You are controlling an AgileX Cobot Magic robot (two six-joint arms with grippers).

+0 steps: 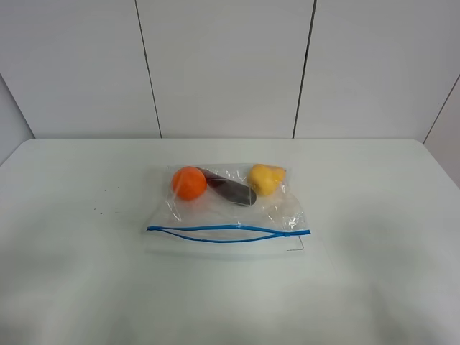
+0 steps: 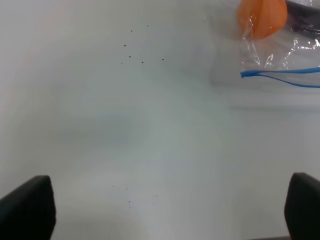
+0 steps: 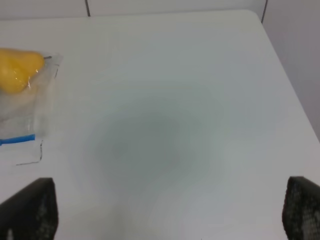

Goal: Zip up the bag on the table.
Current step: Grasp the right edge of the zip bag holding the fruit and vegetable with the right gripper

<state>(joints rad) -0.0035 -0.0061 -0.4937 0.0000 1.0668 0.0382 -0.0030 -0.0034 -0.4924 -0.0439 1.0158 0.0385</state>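
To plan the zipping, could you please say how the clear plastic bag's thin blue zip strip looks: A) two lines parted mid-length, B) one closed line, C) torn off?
A: the thin blue zip strip on the clear plastic bag shows two lines bowing apart between its ends.

The clear, crinkly bag is lying flat at the middle of the white table. Its blue zip strip is running along the near edge, gaping apart. An orange item, a dark purple item and a yellow item are sitting inside at the far side.
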